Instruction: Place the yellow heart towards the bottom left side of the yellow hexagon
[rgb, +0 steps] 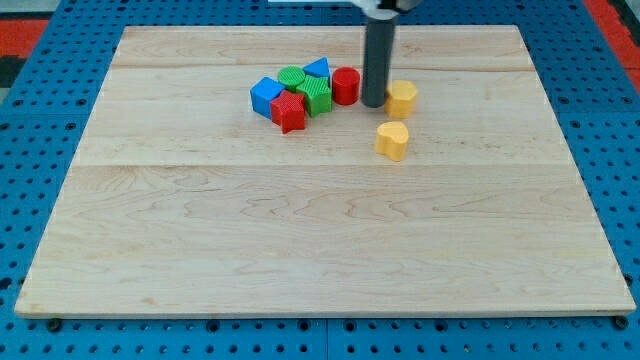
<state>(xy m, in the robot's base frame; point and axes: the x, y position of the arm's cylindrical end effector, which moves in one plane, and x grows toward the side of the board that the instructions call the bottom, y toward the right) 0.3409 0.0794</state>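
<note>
The yellow heart (392, 140) lies just below and slightly left of the yellow hexagon (402, 98), with a small gap between them. My tip (374, 104) stands between the red cylinder (345, 86) and the yellow hexagon, right beside the hexagon's left side and above the heart. The dark rod rises from there to the view's top.
A cluster lies left of my tip: a blue triangle (317, 69), a green cylinder (292, 77), a green block (315, 96), a blue cube (266, 95) and a red block (288, 112). The wooden board (320, 240) sits on a blue pegboard.
</note>
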